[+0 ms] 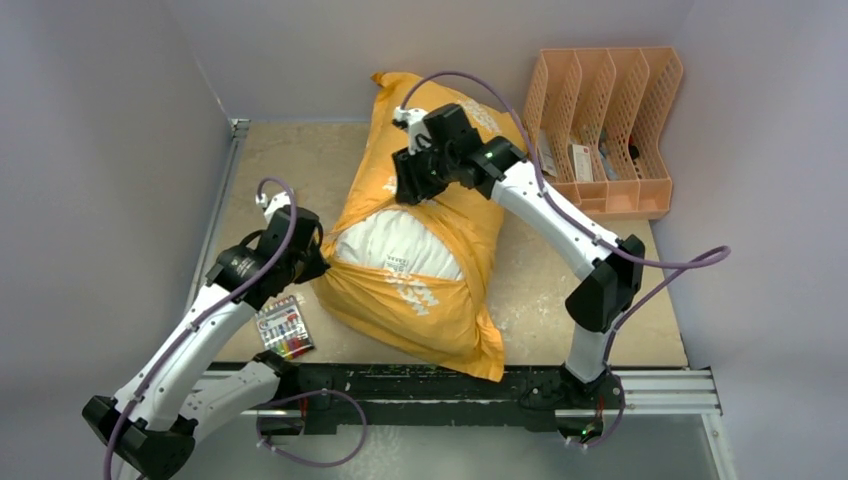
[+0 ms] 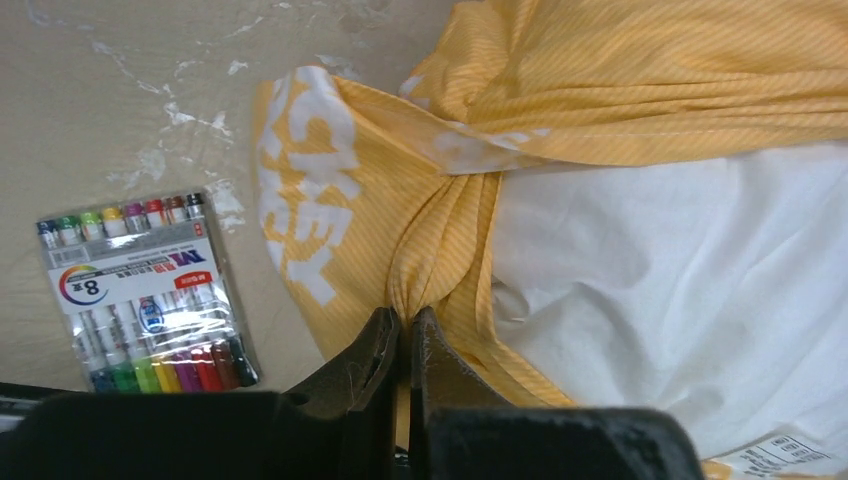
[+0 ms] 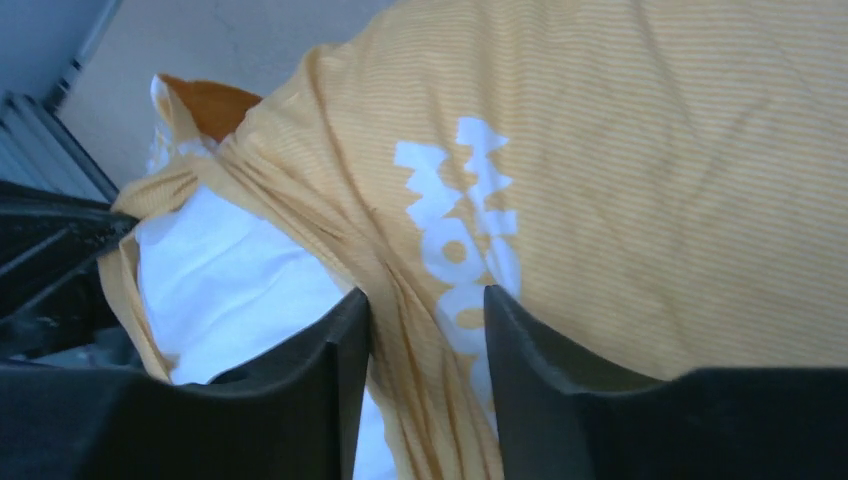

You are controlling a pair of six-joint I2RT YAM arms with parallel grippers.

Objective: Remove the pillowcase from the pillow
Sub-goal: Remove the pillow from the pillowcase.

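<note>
Beige, scuffed tabletop [image 1: 290, 160] w/ pale grey walls [image 1: 110, 120] on three sides: two black-and-white arms at work on a covered pillow at ctr.

The orange-yellow pillowcase [image 1: 440, 300] lies diagonally, one end near the back wall, the other reaching the black rail [image 1: 420, 385] at the near edge. It is still on. The white pillow [image 1: 400, 245] shows only through a gap in the cloth on the left side, approx. halfway along.

The left gripper [image 1: 318, 262] sits at the left end of that gap. The left wrist view shows its fingers [image 2: 372, 350] pressed together on a bunched fold of orange cloth, w/ folds fanning out from the pinch. White block lettering runs across the cloth just left of the pinch, bare pillow just right of it. A small printed tag [image 2: 780, 455] shows on the pillow at the bottom right of that view.

The right gripper [image 1: 415, 185] is down on the upper half of the pillowcase, btwn the gap and the back end. In the right wrist view the pincer is spread, w/ a ridge of orange cloth and white print running btwn the fingers [image 3: 340, 350]. Whether they press on the cloth cannot be told.

A clear marker pack [image 1: 285, 330], eight colours, lies flat on the table by the left arm, near the pillowcase but apart from it. A peach file rack [image 1: 640, 195] stands at the back right w/ a few small items inside.
</note>
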